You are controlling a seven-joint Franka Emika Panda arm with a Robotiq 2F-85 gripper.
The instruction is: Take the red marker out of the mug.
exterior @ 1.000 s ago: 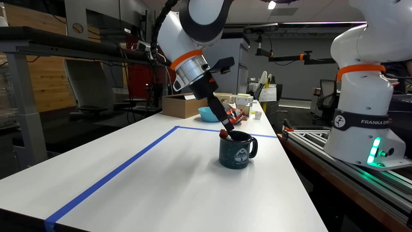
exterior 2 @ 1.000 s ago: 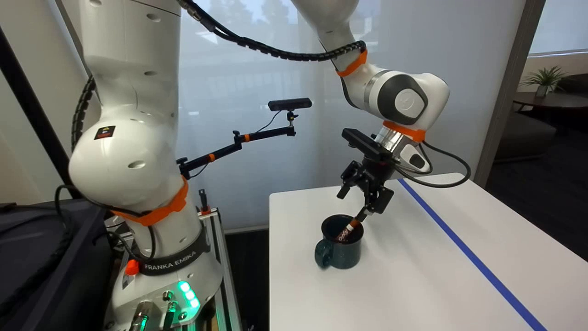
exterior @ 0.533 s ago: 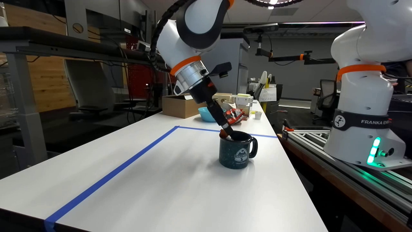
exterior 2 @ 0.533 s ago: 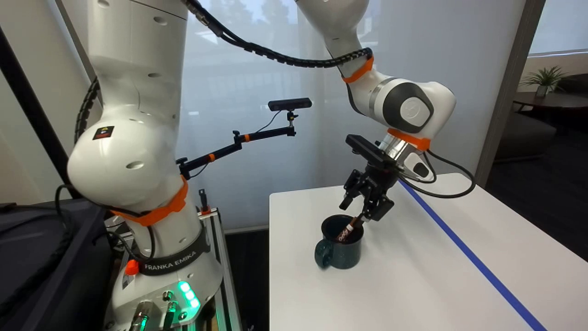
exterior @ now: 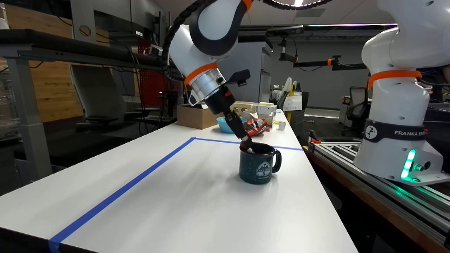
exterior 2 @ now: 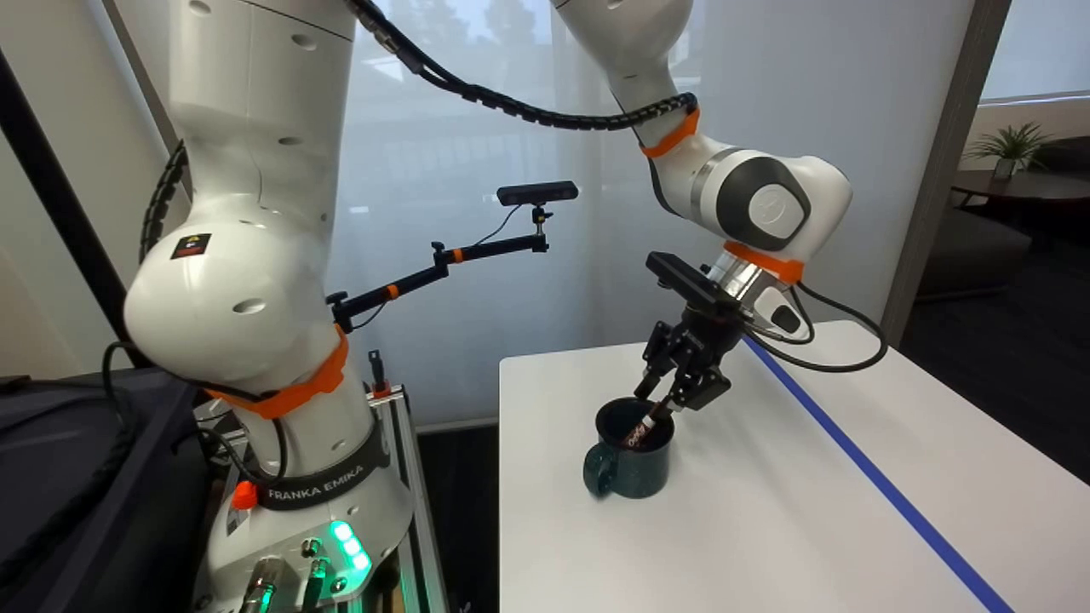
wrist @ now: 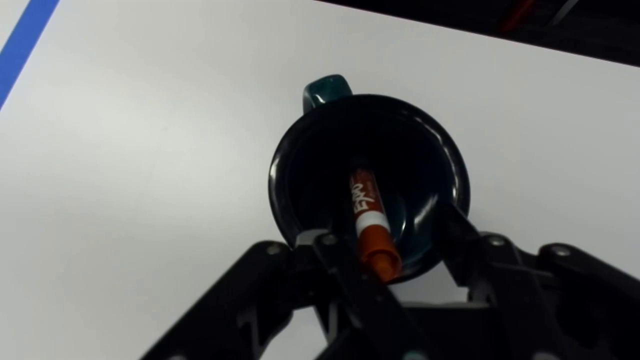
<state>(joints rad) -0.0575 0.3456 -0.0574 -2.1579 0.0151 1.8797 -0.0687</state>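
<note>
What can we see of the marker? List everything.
The marker is slim and looks plastic: a red-brown barrel lettered EXPO in white, a white band, an orange-red cap. It stands tilted in the mug, cap up and poking above the rim, apparently leaning there opposite the handle; its lower end is lost in shadow. The gripper, open, flanks the cap; whether it touches can't be told.

White-banded red marker (wrist: 372,220) leaned in the dark teal mug (exterior: 251,168), orange-red end at the rim, mug stood upright on the white table (exterior: 211,218)
</note>
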